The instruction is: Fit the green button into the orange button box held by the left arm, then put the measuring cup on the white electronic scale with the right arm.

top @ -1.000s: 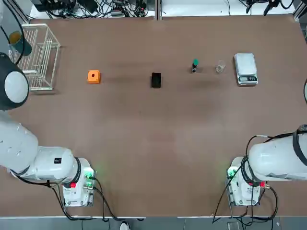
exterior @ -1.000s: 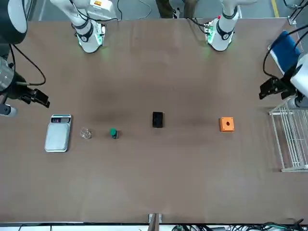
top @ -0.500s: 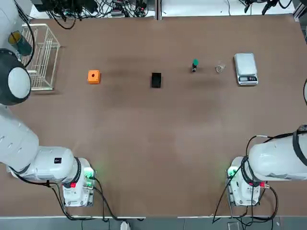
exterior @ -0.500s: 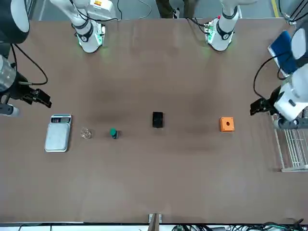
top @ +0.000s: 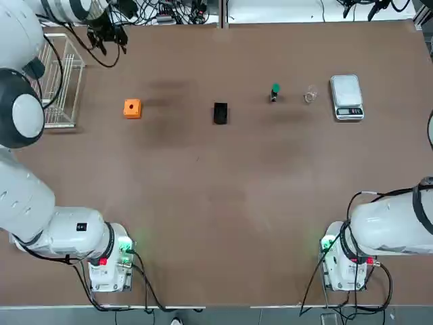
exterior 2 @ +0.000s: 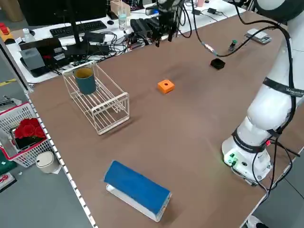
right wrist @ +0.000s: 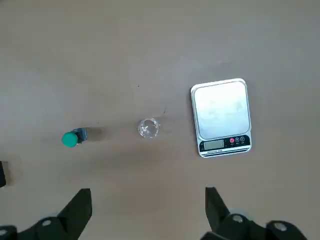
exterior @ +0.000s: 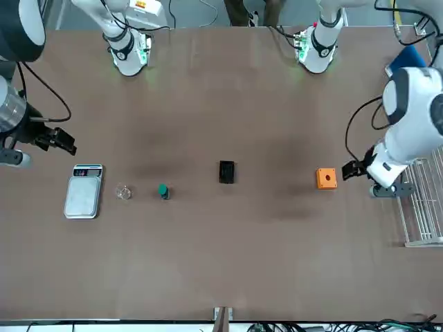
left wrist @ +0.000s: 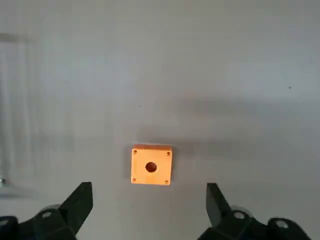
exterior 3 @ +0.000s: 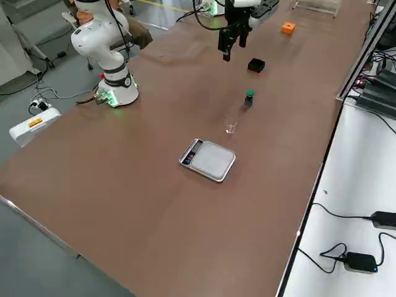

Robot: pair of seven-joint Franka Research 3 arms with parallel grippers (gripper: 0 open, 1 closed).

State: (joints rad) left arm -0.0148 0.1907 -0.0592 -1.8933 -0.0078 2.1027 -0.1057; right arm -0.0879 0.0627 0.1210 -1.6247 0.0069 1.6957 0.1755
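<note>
The step in hand is, I judge, the left arm's approach to the small orange cube-shaped box with a round hole in its top. The left gripper is above the table near this box, its two fingers apart, with nothing between them. The next move asks it to go down over the box and close on opposite sides, keeping the hole free. The right gripper waits with fingers apart over its own side, nothing held. There, the small green-capped button with dark body lies nearest the clear plastic cup, and the silver-white scale is beyond the cup.
</note>
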